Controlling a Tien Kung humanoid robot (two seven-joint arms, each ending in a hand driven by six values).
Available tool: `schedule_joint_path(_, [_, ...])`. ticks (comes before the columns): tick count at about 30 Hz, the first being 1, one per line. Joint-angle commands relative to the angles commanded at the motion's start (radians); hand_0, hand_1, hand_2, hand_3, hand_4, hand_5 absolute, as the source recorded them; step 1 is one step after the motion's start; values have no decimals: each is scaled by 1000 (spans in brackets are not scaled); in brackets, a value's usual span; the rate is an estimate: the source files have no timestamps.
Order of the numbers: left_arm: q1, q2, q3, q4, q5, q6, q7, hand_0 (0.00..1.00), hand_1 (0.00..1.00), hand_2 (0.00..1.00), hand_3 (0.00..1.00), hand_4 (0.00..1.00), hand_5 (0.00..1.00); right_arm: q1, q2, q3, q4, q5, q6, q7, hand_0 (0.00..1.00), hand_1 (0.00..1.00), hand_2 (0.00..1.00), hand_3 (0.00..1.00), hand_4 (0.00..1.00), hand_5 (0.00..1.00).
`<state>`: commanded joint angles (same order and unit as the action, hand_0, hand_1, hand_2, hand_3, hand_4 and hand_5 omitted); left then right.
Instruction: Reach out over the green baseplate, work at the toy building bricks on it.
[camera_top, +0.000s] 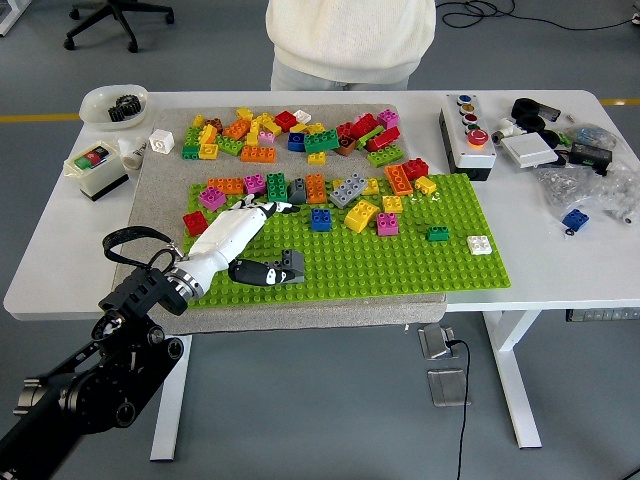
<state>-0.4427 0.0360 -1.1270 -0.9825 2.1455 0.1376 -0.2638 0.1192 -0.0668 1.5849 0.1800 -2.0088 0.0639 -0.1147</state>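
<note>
Green studded baseplate (400, 262) lies mid-surface on a grey mat (160, 190), bright bricks (340, 192) clustered along its far edge. The left hand (232, 238) rests on its near-left corner, fingers (262, 209) extended, thumb touching a grey brick (290, 266), gripping nothing.

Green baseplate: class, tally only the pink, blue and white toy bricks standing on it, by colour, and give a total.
Pink plastic toy bricks: 3
Blue plastic toy brick: 1
White plastic toy brick: 1
Total: 5
</note>
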Motion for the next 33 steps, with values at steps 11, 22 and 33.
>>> schedule_joint_path(11, [-6,1,2,5,-2,0,-1,998,840,836,841,998,163,1,1,0,0,1,0,0,736,614,635,536,761,497])
schedule_joint_path(22, [-5,3,8,1,-8,-6,-4,998,840,834,841,998,163,0,0,4,0,-1,0,0,736,614,633,536,761,497])
schedule_joint_path(33, [0,10,4,-30,-33,-18,-11,998,841,835,839,998,165,0,2,4,0,2,-1,0,736,614,633,536,761,496])
